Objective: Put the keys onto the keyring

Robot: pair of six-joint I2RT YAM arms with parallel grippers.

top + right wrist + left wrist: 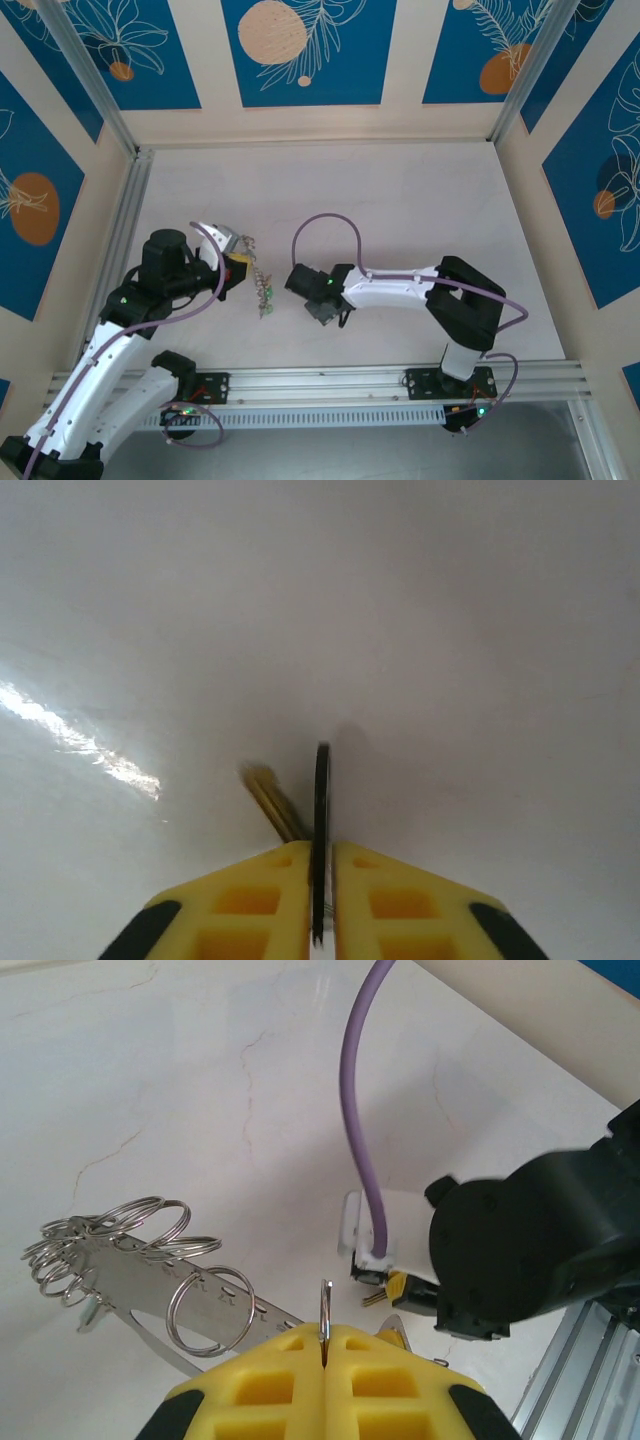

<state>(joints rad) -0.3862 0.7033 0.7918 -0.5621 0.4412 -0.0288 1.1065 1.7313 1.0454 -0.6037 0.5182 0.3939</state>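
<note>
The keys edge-on inside right end effector

Pale marble-look table across middle of frame, faint thin veins (plainer in left wrist view). Blue wall panels with orange circles, white leaf outlines along top and sides. Aluminium rail across bottom.

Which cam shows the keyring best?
Left wrist: keyring sits close-up, edge-on in the shut left claw, its small rings fanned out left. Top view gives a tiny cluster by that claw.
</note>
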